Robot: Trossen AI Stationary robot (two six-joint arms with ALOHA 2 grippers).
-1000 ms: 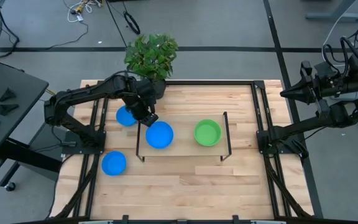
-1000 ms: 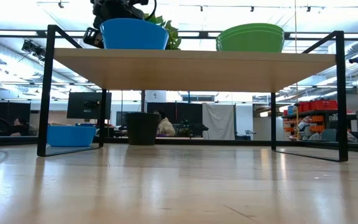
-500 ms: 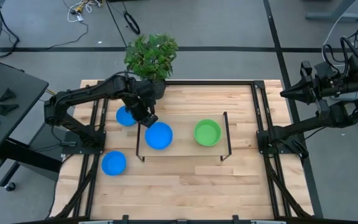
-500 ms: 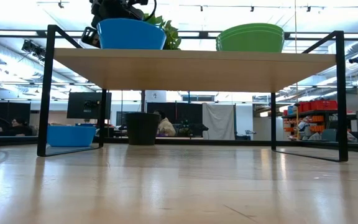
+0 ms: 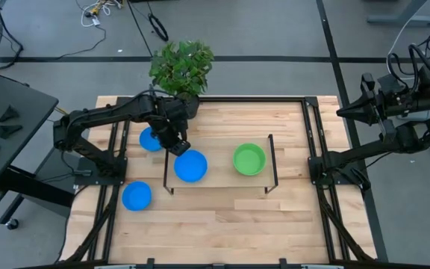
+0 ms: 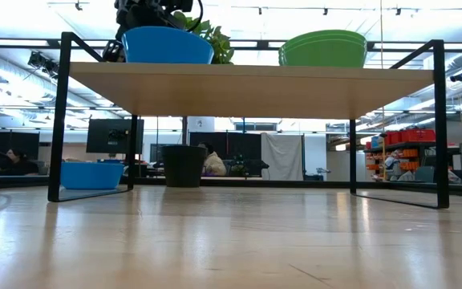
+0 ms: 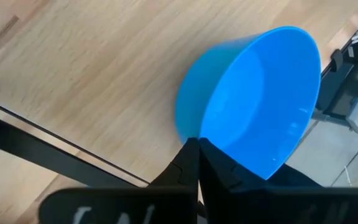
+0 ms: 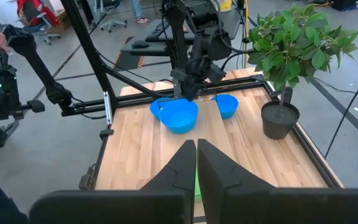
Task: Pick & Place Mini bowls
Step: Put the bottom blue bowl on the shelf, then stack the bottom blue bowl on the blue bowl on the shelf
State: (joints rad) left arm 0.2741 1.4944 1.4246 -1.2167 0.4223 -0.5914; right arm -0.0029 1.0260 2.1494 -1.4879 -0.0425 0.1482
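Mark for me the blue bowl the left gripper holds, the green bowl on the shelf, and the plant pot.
blue bowl (image 5: 192, 167): high view, middle of its inside.
green bowl (image 5: 249, 159): high view, middle of its inside.
plant pot (image 8: 279, 120): right wrist view, dark side wall.
left gripper (image 5: 178, 146): high view, fingertips shut on the blue bowl's rim.

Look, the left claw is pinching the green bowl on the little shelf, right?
Not quite. The left claw is pinching a blue bowl by its rim on the little shelf. The green bowl sits there untouched, as the high view shows.
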